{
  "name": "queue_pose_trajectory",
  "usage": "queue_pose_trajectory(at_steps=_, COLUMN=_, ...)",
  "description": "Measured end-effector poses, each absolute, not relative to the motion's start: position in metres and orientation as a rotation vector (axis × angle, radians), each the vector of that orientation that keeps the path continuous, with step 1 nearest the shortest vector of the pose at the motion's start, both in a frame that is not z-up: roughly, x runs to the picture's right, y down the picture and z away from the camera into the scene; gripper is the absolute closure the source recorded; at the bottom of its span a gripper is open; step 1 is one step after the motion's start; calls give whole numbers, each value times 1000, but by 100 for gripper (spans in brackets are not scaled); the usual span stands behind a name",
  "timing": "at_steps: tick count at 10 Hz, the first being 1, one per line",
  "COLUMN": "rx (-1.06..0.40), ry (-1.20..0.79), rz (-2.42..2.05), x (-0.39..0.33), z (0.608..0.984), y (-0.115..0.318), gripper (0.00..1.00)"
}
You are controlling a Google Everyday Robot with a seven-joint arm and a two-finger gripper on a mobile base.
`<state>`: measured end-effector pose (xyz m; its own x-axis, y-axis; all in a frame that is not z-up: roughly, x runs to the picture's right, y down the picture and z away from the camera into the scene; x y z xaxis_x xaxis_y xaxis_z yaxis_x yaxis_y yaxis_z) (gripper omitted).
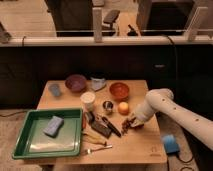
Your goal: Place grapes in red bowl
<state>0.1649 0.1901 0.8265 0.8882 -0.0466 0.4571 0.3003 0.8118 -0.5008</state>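
Note:
The red bowl (119, 90) sits at the back right of the wooden table (135, 145). The round orange fruit (123, 108) lies just in front of it. The white arm reaches in from the right, and my gripper (131, 123) is low over the table, in front and right of the orange fruit. The dark grapes (127, 125) show at the gripper's tip, close to the table top. I cannot tell whether they rest on the table or are held.
A purple bowl (75, 82), a grey-blue cloth (98, 83) and a blue cup (55, 89) stand at the back. A white cup (88, 101), a metal cup (107, 106) and dark utensils (102, 128) are mid-table. A green tray (30, 145) with a sponge (53, 126) is at left.

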Motion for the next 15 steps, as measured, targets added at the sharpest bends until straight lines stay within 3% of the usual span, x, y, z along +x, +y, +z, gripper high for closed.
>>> queue_pose_trajectory(at_steps=6, rx=-603, ry=-447, rz=-240, x=164, z=819, y=185, gripper=100)
queue_pose_trajectory(at_steps=15, rx=-562, ry=-374, rz=-324, x=174, z=756, y=126, gripper=100)
